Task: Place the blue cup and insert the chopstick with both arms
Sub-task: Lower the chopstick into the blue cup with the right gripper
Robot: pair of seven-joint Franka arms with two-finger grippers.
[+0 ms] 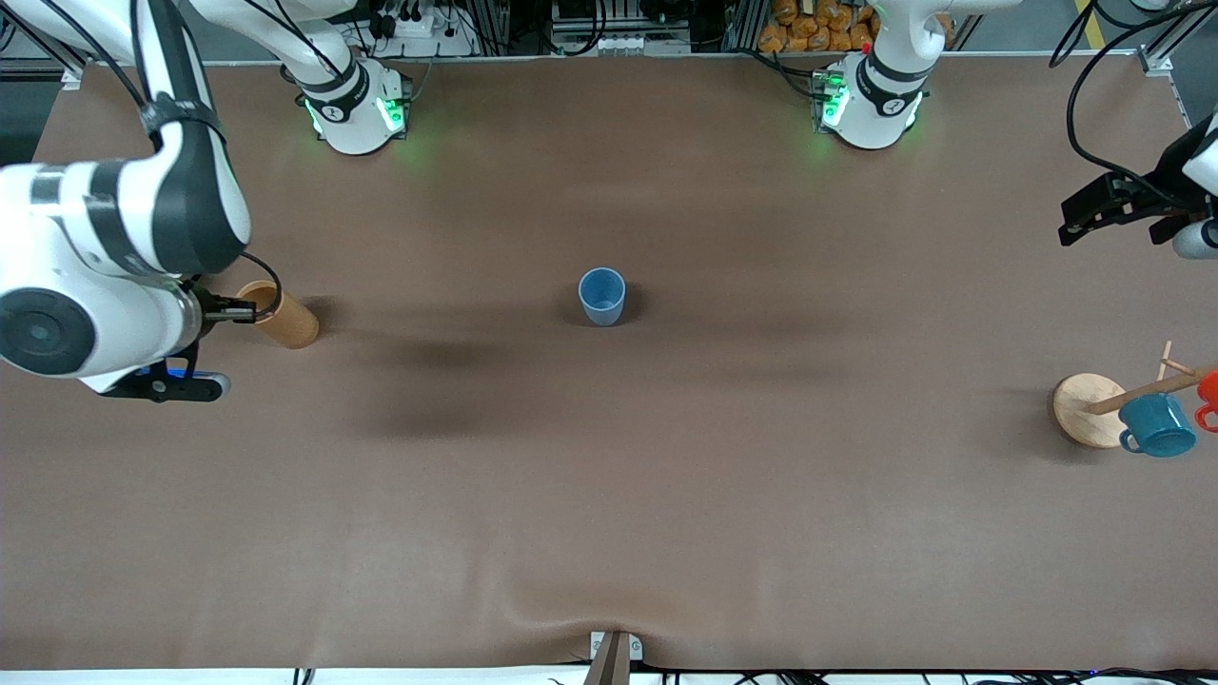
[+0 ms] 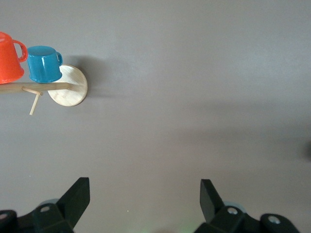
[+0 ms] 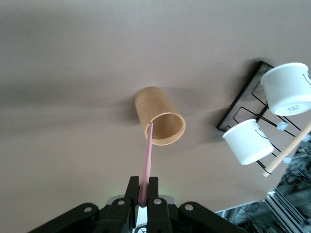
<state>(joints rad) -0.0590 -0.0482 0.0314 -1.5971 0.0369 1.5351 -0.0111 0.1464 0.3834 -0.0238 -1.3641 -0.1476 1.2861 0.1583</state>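
The small light-blue tumbler (image 1: 601, 295) is already set upright mid-desk (image 1: 609, 495), so placing is judged done. The thin pale pink chopstick (image 3: 146, 165) is clamped in the right claw (image 3: 144, 190) over the brown cardboard cylinder (image 1: 279, 314), well apart from the tumbler; insertion remains. The left claw (image 2: 143, 196) is held apart, empty, over bare desk near the wooden mug rack (image 2: 65, 87).

Brown counter (image 1: 666, 495), matte. On it, mid-way, stood the blue cup (image 1: 602, 296). Toward the right arm's end, a cardboard cylinder (image 1: 279, 315); toward the left arm's, a wooden rack base (image 1: 1083, 407).

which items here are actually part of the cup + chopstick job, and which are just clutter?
Part of the job:
- blue cup, upright mid-table
- chopstick, pinched in the right gripper, tip at the brown cylinder's mouth
- left gripper, open, waiting

Just lying about:
- brown cylinder
- wooden rack with teal mug and orange mug
- two white cups on a wire stand
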